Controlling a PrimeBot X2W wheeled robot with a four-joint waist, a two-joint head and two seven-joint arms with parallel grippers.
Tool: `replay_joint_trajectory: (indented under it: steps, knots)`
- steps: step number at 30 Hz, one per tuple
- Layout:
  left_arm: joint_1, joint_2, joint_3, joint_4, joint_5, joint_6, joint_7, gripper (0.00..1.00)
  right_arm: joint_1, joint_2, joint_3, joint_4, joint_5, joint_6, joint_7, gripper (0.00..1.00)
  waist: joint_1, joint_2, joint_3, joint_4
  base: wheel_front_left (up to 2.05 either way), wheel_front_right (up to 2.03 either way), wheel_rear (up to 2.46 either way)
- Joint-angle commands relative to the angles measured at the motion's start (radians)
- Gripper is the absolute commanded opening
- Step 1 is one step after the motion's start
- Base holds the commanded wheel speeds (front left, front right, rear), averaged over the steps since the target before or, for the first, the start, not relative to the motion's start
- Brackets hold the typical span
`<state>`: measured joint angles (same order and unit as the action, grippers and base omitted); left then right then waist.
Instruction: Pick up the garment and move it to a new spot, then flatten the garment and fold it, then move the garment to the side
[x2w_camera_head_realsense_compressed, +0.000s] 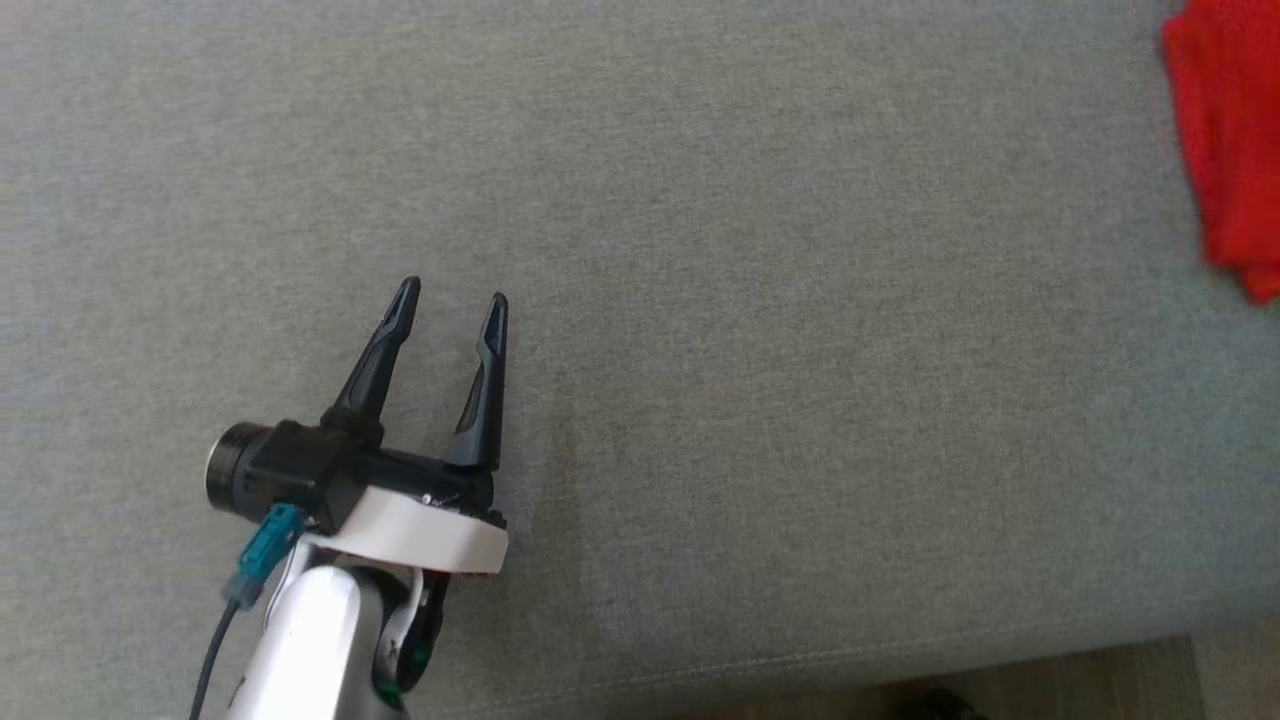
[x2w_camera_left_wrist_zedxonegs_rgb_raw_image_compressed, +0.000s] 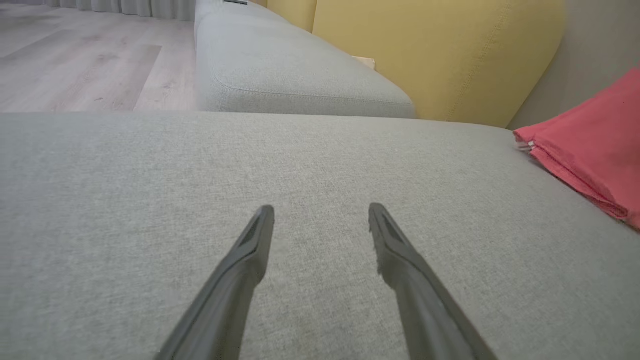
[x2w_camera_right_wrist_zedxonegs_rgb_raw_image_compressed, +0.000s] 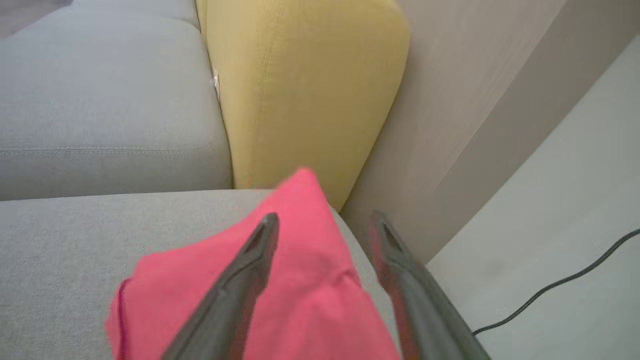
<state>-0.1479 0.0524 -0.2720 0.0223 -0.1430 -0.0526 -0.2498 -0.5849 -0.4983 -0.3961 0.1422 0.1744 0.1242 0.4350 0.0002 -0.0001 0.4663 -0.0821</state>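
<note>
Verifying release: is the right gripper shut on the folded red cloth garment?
No: the right gripper has fingers spread apart over the red garment.

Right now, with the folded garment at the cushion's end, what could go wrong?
1. The garment lies right at the end of the grey cushion, beside the drop to the floor; a nudge might tip it off.
2. The right gripper stands open close over the cloth; pulling away, a finger could snag a layer and undo the fold.
</note>
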Motion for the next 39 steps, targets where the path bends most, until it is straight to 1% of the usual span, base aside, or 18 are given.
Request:
replay_joint_trajectory:
  steps: [1,3,6,10,14,16,20,23,26,28,31,35,39]
  knots:
    - [-0.014,-0.002,0.027,-0.028,0.004,0.002,-0.012,1.00,0.005,-0.013,0.006,-0.047,-0.028,0.007,-0.027,1.00,-0.0002,0.0001,-0.019,0.010,0.00,0.00,0.00]
    - [-0.009,-0.002,0.026,-0.022,0.000,0.005,-0.012,1.00,0.015,0.028,0.020,-0.055,-0.064,0.007,-0.066,1.00,-0.0002,0.0001,-0.047,0.020,0.00,0.00,0.00]
    - [0.006,-0.002,0.025,-0.014,-0.010,0.022,-0.012,1.00,0.056,0.104,0.068,-0.051,-0.070,0.007,-0.109,1.00,-0.0002,0.0001,-0.108,0.037,0.00,0.00,0.00]
    - [0.040,-0.002,0.036,-0.007,-0.028,0.059,-0.012,1.00,0.129,0.195,0.152,-0.032,-0.047,0.007,-0.165,1.00,-0.0002,0.0001,-0.198,0.059,0.00,0.00,0.00]
    - [0.080,-0.002,0.063,-0.007,-0.053,0.103,-0.012,1.00,0.211,0.268,0.258,0.004,-0.013,0.007,-0.226,1.00,-0.0002,0.0001,-0.287,0.081,0.00,0.00,0.00]
    - [0.102,-0.002,0.077,-0.003,-0.060,0.119,-0.012,1.00,0.253,0.300,0.306,0.027,0.015,0.007,-0.270,1.00,-0.0002,0.0001,-0.328,0.092,0.00,0.00,0.00]
    - [0.146,-0.002,0.096,-0.006,-0.066,0.132,-0.012,1.00,0.327,0.355,0.373,0.076,0.052,0.007,-0.390,1.00,-0.0002,0.0001,-0.402,0.109,0.00,0.00,0.00]
    - [0.181,-0.002,0.107,-0.010,-0.068,0.131,-0.012,1.00,0.376,0.381,0.429,0.103,0.073,0.007,-0.503,1.00,-0.0002,0.0001,-0.448,0.117,0.00,0.00,0.00]
    - [0.211,-0.002,0.107,-0.012,-0.055,0.119,-0.012,1.00,0.437,0.400,0.462,0.118,0.088,0.007,-0.637,1.00,-0.0002,0.0001,-0.485,0.129,0.00,0.00,0.00]
    - [0.230,-0.002,0.111,-0.019,-0.048,0.115,-0.012,1.00,0.479,0.405,0.472,0.125,0.082,0.007,-0.677,1.00,-0.0002,0.0001,-0.504,0.134,0.00,0.00,0.00]
    - [0.263,-0.002,0.119,-0.034,-0.032,0.109,-0.012,1.00,0.536,0.414,0.468,0.132,0.059,0.007,-0.695,1.00,-0.0002,0.0001,-0.524,0.135,0.00,0.00,0.00]
    - [0.294,-0.002,0.124,-0.053,-0.022,0.102,-0.012,1.00,0.583,0.426,0.467,0.096,0.028,0.007,-0.696,1.00,-0.0002,0.0001,-0.535,0.133,0.00,0.00,0.00]
    - [0.325,-0.002,0.122,-0.070,-0.006,0.079,-0.012,1.00,0.638,0.436,0.469,0.055,-0.005,0.007,-0.696,1.00,-0.0002,0.0001,-0.543,0.131,0.00,0.00,0.00]
